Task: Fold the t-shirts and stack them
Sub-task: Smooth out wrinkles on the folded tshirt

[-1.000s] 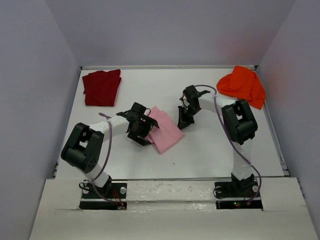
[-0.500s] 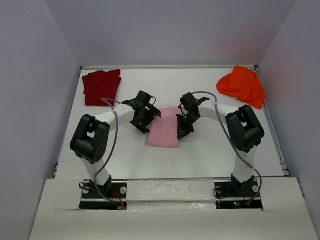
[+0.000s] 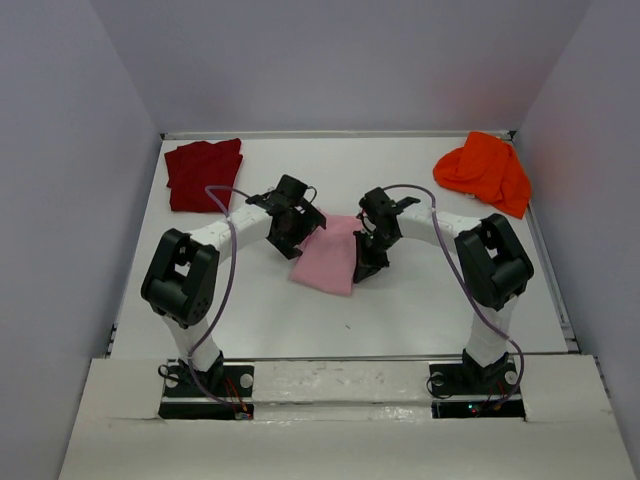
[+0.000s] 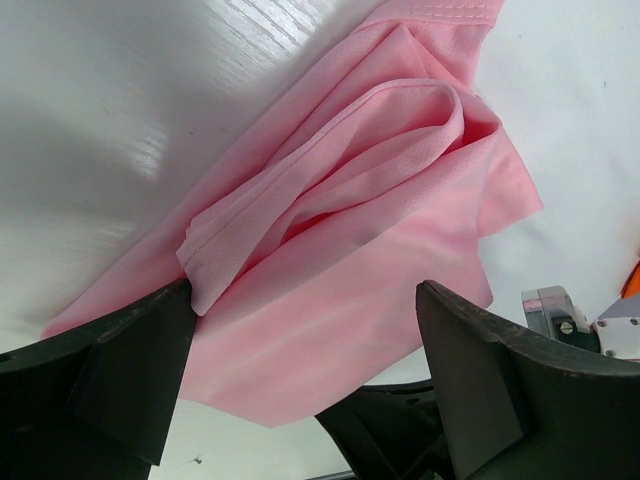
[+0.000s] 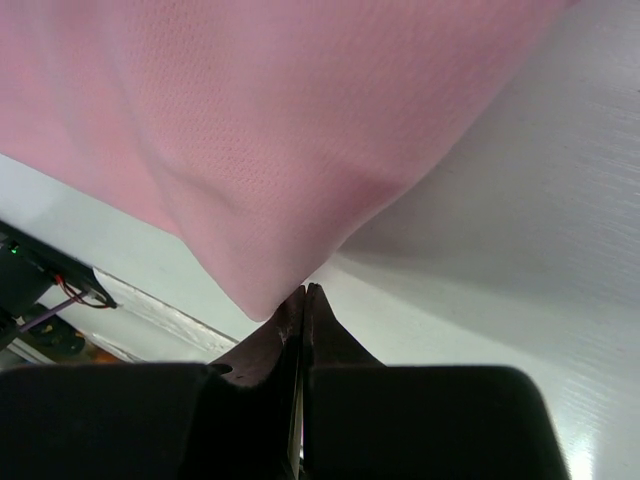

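Note:
A folded light pink t-shirt (image 3: 330,256) lies mid-table, its loose folds filling the left wrist view (image 4: 380,170). My left gripper (image 3: 291,232) (image 4: 305,292) hovers wide open over the shirt's left edge, holding nothing. At the shirt's right edge, my right gripper (image 3: 366,262) (image 5: 303,290) is shut, its tips against a cloth corner (image 5: 262,300); no cloth shows between them. The dark red t-shirt (image 3: 204,174) lies folded at the far left. A crumpled heap at the far right is the orange t-shirt (image 3: 486,170).
White table (image 3: 420,300) walled in by grey panels on three sides. Both arm bases stand at the near edge. Cables loop over each arm.
The pink t-shirt has swung from a diagonal to nearly straight. My right gripper stayed about where it was, at its right edge. My left gripper shifted farther back along its left edge.

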### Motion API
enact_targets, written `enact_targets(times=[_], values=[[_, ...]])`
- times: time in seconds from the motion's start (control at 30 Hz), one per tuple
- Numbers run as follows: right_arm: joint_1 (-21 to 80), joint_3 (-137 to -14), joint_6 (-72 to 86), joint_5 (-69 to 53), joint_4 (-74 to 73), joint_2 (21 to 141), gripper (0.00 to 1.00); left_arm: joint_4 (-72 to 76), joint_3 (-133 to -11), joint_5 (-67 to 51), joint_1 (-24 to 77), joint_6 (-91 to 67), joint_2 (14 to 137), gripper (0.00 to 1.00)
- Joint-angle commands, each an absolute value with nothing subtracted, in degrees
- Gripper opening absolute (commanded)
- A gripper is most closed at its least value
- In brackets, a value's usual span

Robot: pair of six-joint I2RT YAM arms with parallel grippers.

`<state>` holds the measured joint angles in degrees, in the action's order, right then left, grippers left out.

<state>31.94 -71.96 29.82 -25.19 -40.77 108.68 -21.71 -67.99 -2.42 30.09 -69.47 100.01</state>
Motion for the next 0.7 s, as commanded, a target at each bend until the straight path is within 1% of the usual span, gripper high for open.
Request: enact_targets(times=[0.0, 0.67], values=[[32.34, -74.88, 29.18, -22.16, -41.66, 108.01, 0.00, -22.76, -68.29, -0.97, 30.67, -68.12, 98.35, 0.99], [29.97, -84.10, 26.28, -20.30, -42.98, 115.93, 0.00, -22.94, -62.32, -1.23, 34.54, -71.28, 93.69, 0.99]])
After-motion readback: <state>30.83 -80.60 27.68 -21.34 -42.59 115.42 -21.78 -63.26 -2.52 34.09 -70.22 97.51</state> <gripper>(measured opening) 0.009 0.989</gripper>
